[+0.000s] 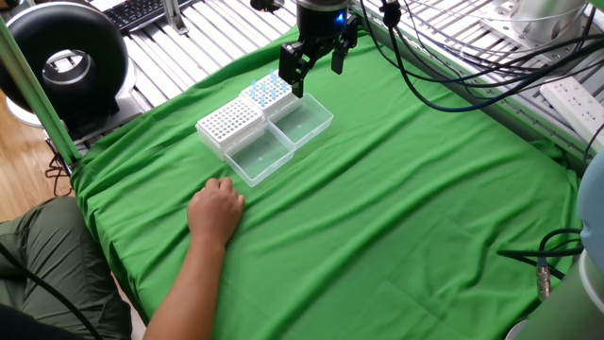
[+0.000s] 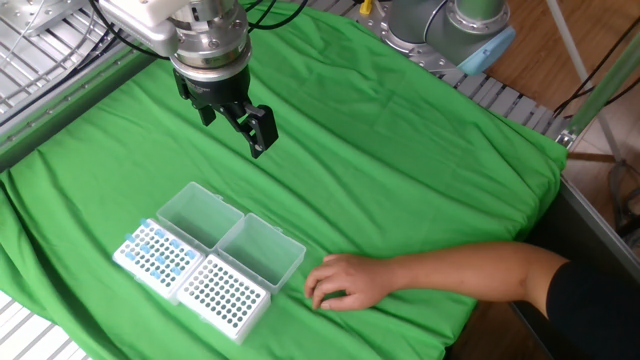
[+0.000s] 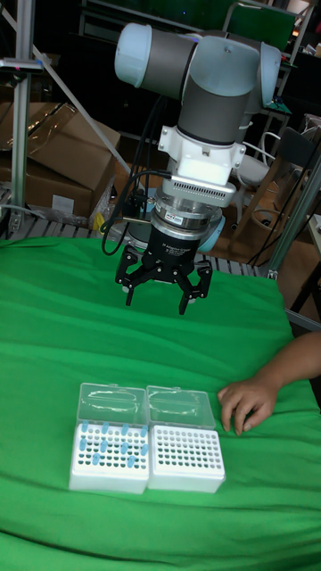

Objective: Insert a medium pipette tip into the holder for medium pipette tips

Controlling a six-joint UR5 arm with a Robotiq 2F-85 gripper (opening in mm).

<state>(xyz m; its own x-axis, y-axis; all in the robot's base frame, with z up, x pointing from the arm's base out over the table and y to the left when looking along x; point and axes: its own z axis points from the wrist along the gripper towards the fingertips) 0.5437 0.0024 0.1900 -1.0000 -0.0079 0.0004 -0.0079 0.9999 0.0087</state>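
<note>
Gripper (image 3: 159, 302): raised above the green cloth (image 2: 400, 150) on the tabletop, on the lid side of the racks and apart from them; fingers (image 2: 260, 135) spread, holding nothing.
Rack with blue tips (image 3: 109, 451) and rack with bare holes (image 3: 185, 451): white, touching side by side, clear lids (image 1: 302, 121) folded open and flat. Which one is the holder for medium pipette tips cannot be told.
Person's hand (image 2: 345, 280): resting on the cloth near the bare-holed rack's lid.

Two white hole-grid racks sit touching on the green-draped tabletop (image 1: 406, 198), clear lids open: the blue-tipped rack (image 3: 109, 449) and the empty rack (image 3: 185, 451). Which one takes medium tips cannot be told.
</note>
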